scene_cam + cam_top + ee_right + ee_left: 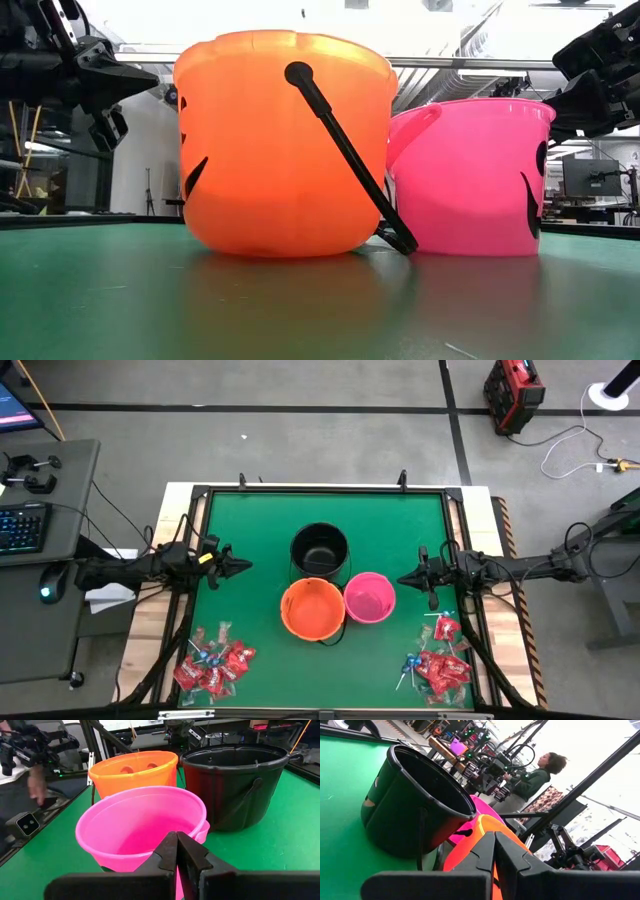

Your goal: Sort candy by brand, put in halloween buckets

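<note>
My left gripper [243, 568] clenched, fingers pressed tip to tip, holding nothing, out over the green mat [260, 520] at its left side, pointing toward the pails. My right gripper [405, 579] the same on the right side: jaws closed, empty, tip aimed at the small round pink plastic pail [369, 597].

Pails clustered mid-mat: round black plastic pail [320, 549] farthest back, round orange plastic pail [313, 609] in front of it, pink one touching the orange on its right. All look empty from above.

Low view: orange pail [280, 150] hides the black one completely; its thin black handle [345, 150] hangs across the front.

Candy seen only from above: flat red shiny packets with blue-headed lollipops in a left pile [213, 663] and a right pile [437, 665], both at the near edge; individual pieces too small to count.

Left wrist view: a person [535, 777] in dark green beyond the table.
</note>
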